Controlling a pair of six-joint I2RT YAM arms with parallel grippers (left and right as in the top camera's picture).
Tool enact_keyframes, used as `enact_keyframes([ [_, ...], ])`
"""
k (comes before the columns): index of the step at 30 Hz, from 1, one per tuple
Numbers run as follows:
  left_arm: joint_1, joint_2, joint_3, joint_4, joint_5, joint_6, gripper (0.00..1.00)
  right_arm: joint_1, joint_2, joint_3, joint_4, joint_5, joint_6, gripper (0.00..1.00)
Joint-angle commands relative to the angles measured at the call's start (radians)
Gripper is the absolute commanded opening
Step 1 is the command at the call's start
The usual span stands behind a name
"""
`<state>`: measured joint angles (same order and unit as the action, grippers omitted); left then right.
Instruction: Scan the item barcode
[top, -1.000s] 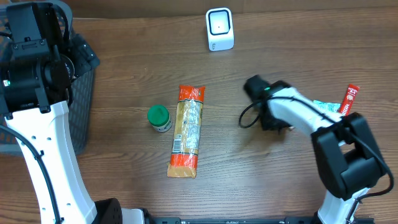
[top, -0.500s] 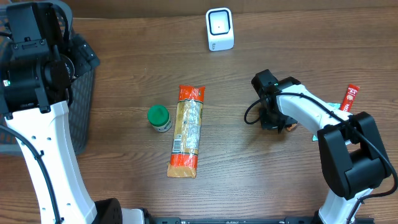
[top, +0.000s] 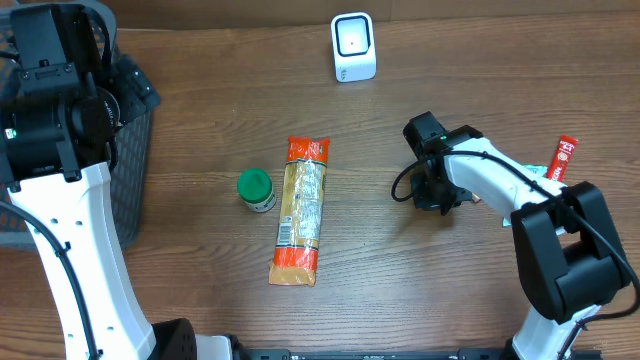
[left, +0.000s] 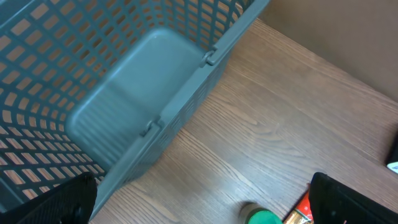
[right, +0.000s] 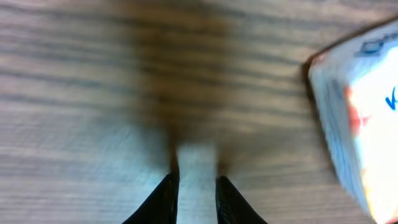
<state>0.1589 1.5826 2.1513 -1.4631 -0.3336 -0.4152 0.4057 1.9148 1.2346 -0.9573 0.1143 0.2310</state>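
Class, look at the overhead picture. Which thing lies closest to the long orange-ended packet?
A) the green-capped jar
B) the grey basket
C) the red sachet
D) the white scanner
A: the green-capped jar lies right beside the orange-ended packet, while the other three sit much farther off.

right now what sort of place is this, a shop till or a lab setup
Probably a mock checkout bench: a white barcode scanner at the back of the wooden table, packaged groceries such as the orange-ended packet and green-lidded jar, and a grey mesh basket at the left.
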Motion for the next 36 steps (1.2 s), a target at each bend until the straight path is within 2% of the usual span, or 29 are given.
enact_keyframes([
  [1, 0.004, 0.007, 0.011, 0.001, -0.013, 0.009, 1.0, -0.028, -0.108, 0.113, -0.027, -0.042, -0.031, 0.26],
  [4, 0.004, 0.007, 0.011, 0.001, -0.013, 0.009, 0.99, -0.104, -0.149, 0.19, -0.095, -0.043, -0.089, 0.37],
  [11, 0.004, 0.007, 0.011, 0.001, -0.013, 0.009, 1.0, -0.367, -0.132, 0.185, -0.143, -0.239, -0.345, 0.39],
  [17, 0.004, 0.007, 0.011, 0.001, -0.013, 0.009, 1.0, -0.503, -0.101, 0.095, -0.059, -0.372, -0.447, 0.39],
  [36, 0.004, 0.007, 0.011, 0.001, -0.013, 0.009, 1.0, -0.518, -0.101, -0.082, 0.184, -0.403, -0.52, 0.39],
])
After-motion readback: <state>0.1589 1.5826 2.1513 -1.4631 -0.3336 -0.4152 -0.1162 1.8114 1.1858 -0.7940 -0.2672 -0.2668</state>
